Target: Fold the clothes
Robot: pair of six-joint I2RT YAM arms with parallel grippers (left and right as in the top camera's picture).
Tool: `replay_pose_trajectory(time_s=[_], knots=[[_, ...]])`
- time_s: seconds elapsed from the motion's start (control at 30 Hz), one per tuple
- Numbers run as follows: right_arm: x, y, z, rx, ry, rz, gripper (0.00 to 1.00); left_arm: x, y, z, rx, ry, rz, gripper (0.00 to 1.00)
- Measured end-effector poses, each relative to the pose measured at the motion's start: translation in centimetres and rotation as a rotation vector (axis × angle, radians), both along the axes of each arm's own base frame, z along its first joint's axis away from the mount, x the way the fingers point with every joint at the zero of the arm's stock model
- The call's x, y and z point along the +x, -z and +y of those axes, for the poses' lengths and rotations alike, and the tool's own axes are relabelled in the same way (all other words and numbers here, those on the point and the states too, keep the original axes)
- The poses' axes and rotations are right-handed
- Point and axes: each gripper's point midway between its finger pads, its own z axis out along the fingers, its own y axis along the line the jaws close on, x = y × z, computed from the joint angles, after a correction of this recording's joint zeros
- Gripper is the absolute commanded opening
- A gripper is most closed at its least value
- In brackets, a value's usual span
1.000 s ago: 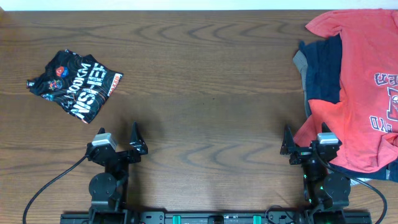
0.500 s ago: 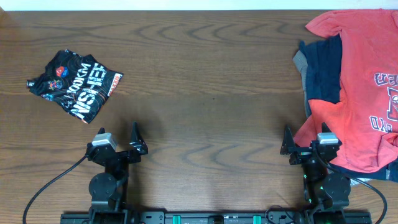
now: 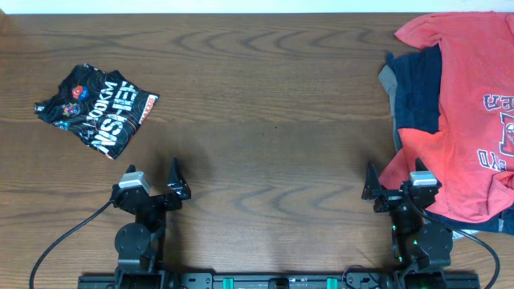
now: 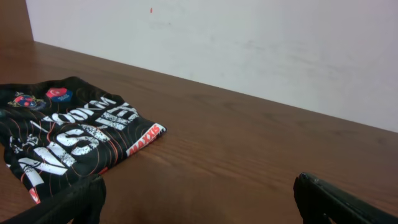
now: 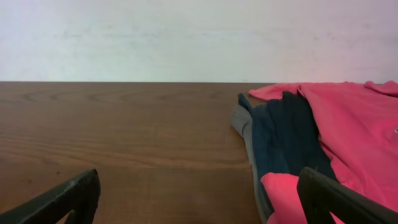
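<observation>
The clothes (image 3: 96,108) are a black T-shirt with white lettering and thin orange lines, lying in a small folded bundle at the table's far left. In the left wrist view the clothes (image 4: 68,140) lie ahead and to the left, apart from the fingers. My left gripper (image 3: 152,170) (image 4: 199,186) stands open near the front edge, nothing between its fingers. My right gripper (image 3: 393,172) (image 5: 199,180) is open too, with nothing between its fingers, its right finger over a red shirt.
A red T-shirt with letter print (image 3: 466,104) (image 5: 348,124) lies spread at the right over a navy garment (image 3: 418,88) (image 5: 286,137), with a grey cloth edge (image 3: 387,80) beside it. The brown wooden table (image 3: 273,96) ends at a white wall at the back.
</observation>
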Motion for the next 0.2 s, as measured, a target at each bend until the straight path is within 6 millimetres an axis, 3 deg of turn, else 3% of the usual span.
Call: replay_pose_trajectory(time_s=[0.2], knots=[[0.0,0.0,0.0,0.0,0.0,0.0,0.99,0.0,-0.02,0.0,0.0,0.0,0.0,0.98]])
